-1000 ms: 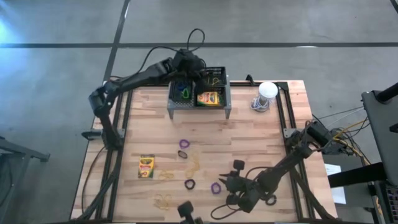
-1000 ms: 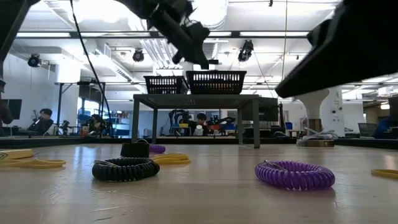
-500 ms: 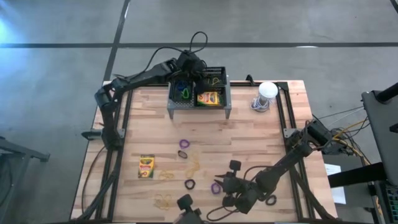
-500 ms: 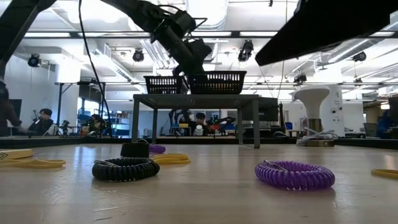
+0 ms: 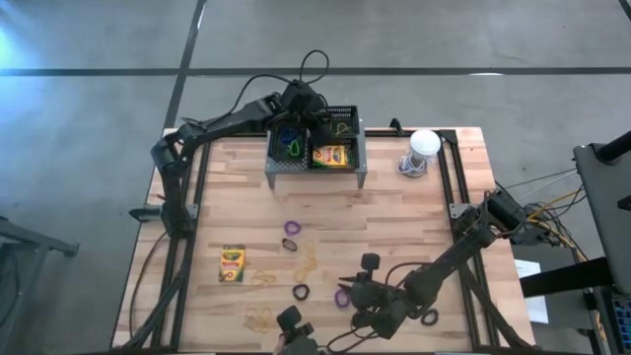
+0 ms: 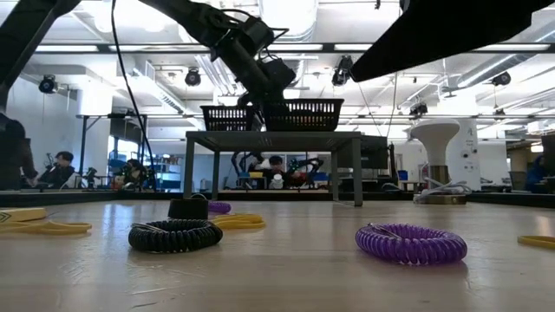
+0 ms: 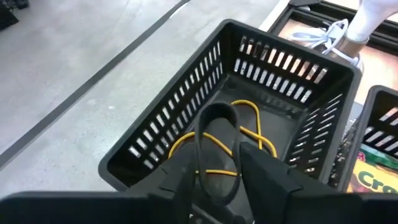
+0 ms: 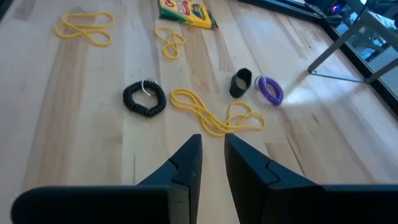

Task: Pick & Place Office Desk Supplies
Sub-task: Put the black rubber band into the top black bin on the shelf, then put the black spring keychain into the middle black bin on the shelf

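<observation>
The left gripper [image 7: 214, 167] has its fingers apart over a black plastic basket [image 7: 155, 137] holding a yellow rubber band, with one thin black band [image 7: 211, 140] still at the fingers. Right gripper [image 8: 211, 163]: fingers nearly together, empty.

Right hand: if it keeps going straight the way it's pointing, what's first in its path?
Likely the yellow rubber bands lying on the table just ahead of the right hand. The black coil band sits off to one side. Depth is hard to judge.
</observation>
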Tool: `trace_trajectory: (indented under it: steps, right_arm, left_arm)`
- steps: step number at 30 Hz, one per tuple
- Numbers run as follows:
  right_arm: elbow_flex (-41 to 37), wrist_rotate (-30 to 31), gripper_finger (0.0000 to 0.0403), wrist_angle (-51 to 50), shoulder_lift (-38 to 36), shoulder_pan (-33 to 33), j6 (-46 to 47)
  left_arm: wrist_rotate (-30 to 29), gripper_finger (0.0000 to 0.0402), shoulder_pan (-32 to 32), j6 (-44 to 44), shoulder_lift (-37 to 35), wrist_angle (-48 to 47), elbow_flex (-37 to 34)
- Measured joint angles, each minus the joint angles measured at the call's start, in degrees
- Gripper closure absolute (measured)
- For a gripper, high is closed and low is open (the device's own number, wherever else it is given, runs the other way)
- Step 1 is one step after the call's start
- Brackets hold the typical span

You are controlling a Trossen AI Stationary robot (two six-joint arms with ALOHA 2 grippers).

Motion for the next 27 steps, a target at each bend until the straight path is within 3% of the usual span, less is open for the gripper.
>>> trace_trajectory:
  steps: [10,16,21,27]
  right_arm:
    - [-0.2,0.0,0.034,-0.5,0.0,0.0,-1.7]
    - [-0.3,0.0,0.0341,-0.3,0.0,-0.4,-2.5]
    - [-2.7,0.0,0.0345,4.6,0.0,-0.6,-1.0]
    - [-9.0,-0.3,0.035,18.6,-0.1,-0.3,-1.3]
  left_arm:
    - [0.1,0.0232,0.0,-0.3,-1.0,-0.4,0.1]
    - [1.0,0.0224,-2.1,-1.3,-4.3,-8.4,4.4]
    - [1.2,0.0245,-8.6,-1.2,-9.0,-13.0,4.8]
    - [1.0,0.0273,-22.6,-1.2,-16.0,-13.6,0.6]
